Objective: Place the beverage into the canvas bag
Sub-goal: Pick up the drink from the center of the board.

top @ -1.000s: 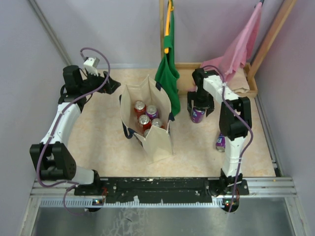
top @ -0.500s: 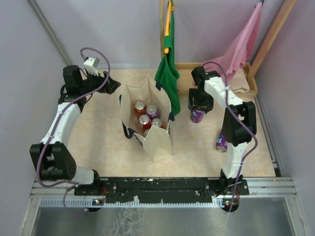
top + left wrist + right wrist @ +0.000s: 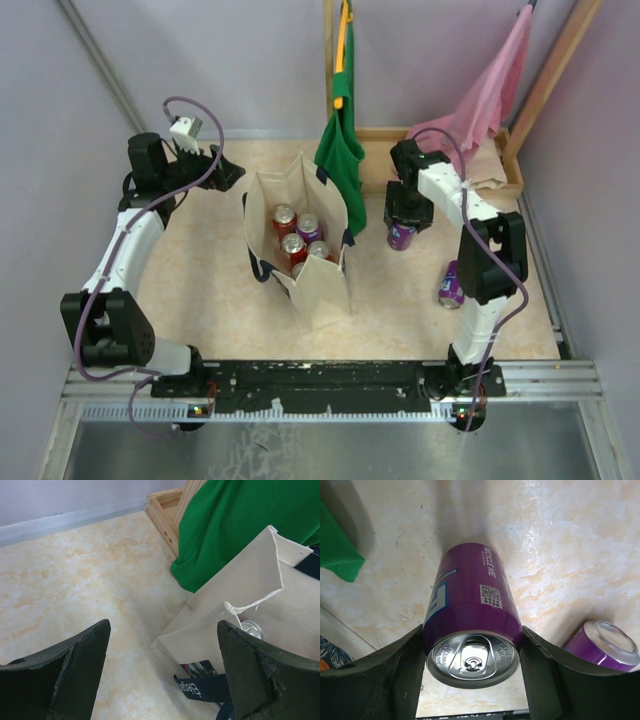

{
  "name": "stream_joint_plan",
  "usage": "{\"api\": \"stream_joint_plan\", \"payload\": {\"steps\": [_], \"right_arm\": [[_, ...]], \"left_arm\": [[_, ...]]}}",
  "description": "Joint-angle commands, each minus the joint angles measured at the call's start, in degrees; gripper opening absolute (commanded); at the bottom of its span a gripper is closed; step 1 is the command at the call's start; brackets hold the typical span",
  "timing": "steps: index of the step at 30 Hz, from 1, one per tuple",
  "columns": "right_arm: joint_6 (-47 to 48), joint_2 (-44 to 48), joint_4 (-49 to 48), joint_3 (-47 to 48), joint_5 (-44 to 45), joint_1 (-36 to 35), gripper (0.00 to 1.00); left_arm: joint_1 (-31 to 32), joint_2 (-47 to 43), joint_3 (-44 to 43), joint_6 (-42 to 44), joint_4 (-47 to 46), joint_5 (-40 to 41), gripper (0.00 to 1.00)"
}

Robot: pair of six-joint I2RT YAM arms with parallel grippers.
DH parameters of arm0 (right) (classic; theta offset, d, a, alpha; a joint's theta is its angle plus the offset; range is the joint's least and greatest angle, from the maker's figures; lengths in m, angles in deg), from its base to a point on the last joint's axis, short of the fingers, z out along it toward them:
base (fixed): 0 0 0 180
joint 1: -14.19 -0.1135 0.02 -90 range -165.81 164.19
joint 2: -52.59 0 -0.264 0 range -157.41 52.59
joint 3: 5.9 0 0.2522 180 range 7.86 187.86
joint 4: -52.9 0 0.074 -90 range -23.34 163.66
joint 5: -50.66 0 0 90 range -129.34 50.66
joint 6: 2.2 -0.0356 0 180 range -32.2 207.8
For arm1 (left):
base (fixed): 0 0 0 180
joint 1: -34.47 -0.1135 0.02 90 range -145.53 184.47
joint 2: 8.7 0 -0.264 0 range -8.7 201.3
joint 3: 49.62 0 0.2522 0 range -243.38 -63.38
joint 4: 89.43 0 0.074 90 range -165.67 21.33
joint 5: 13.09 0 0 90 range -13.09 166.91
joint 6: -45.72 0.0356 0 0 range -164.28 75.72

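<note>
The right end effector has narrowed over the last second, and its fingers now press both sides of the upright purple can, which stands on the tabletop right of the canvas bag; the can looks ready to lift. The left end effector stays wide apart, left of the bag
</note>
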Motion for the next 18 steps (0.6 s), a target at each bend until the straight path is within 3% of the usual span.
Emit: {"api": "stream_joint_plan", "payload": {"steps": [1,7,18], "right_arm": [[0.0,4.9,-1.7,1.0,0.4,-0.9,0.18],[0.5,8.4,1.6,8.6,-0.1,-1.0,0.0],[-0.5,17.1,9.0,18.7,-5.0,-3.1,0.0]], "left_arm": [[0.3,-1.6,0.2,0.4,-0.3,-0.5,0.93],[0.5,-1.3,-0.1,0.2,-0.5,-0.4,0.93],[0.7,-1.2,0.1,-0.2,-0.8,-0.8,0.93]]}}
